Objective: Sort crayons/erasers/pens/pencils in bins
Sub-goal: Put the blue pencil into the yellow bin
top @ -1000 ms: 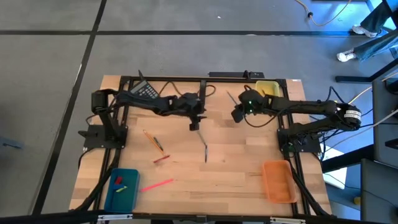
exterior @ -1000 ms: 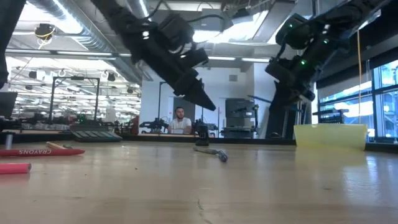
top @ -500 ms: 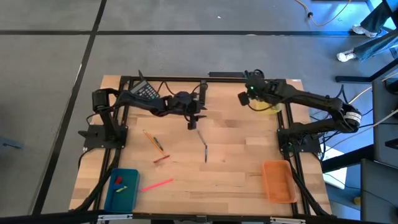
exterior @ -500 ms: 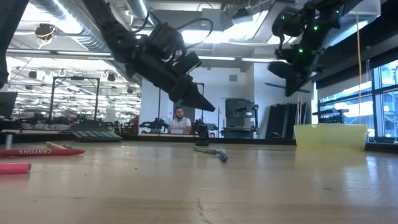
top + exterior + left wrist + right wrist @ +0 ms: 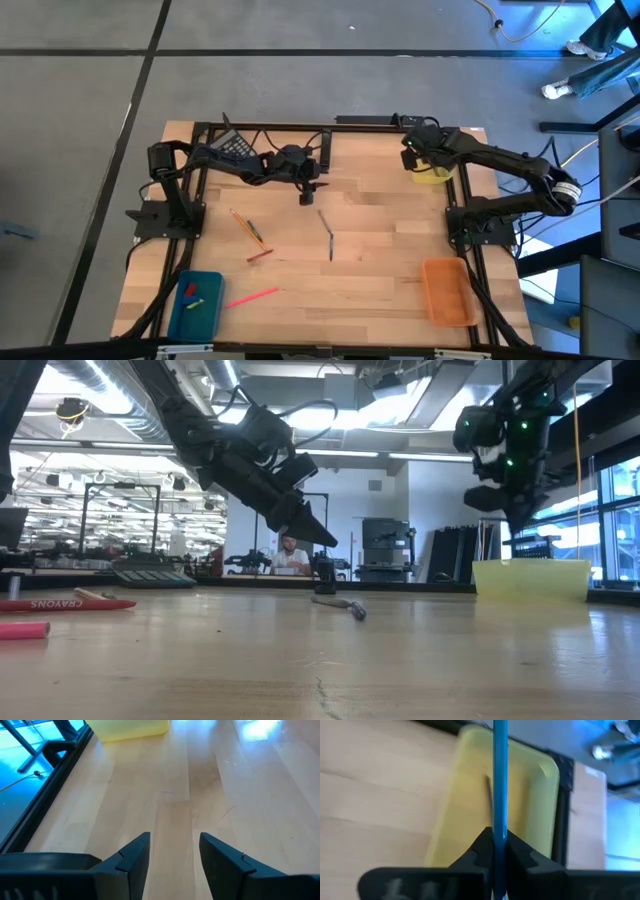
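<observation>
Blue pen [image 5: 500, 780] clamped between right jaws, above yellow bin [image 5: 470, 815].

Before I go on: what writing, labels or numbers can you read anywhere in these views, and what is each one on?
"CRAYONS": on the side of the red crayon lying at the table's left edge in the low view.
The black calculator at the far edge of the table has keys, but any markings are too small to read.
Nothing readable on the yellow bin, the orange bin, the teal bin or either arm.
</observation>
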Available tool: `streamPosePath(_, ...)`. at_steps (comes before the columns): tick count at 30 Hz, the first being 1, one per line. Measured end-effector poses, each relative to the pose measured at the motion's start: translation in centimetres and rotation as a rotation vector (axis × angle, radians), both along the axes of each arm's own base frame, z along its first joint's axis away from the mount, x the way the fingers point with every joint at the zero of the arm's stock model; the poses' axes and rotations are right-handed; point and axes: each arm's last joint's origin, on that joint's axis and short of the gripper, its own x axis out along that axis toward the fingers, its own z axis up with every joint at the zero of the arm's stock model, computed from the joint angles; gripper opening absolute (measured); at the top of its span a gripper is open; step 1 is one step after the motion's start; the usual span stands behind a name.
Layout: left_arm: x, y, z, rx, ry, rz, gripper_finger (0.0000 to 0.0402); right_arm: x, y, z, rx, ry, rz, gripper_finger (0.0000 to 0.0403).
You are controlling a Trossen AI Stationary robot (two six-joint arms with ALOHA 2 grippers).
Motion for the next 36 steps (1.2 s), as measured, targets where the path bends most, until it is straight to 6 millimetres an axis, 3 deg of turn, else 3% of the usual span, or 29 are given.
streamPosePath(8, 0.0, 0.0, 0.0, 0.000, -0.001, 0.000, 0.0163, -1.8, -1.1, -2.3, 0.011, 0.022, -0.075, 0.0025)
streamPosePath(20, 0.0, 0.0, 0.0, -0.001, -0.003, 0.003, 0.0163, -2.8, -1.7, -4.8, -0.028, 0.065, -0.009, 0.0026)
streamPosePath(27, 0.1, 0.0, 0.1, -0.003, -0.010, 0.004, 0.0163, -2.8, -1.6, -5.3, -0.015, 0.053, 0.011, 0.0033)
streamPosePath(36, 0.1, 0.0, 0.1, -0.013, -0.012, 0.010, 0.0163, -2.8, -1.6, -5.3, -0.016, 0.055, 0.014, 0.0083)
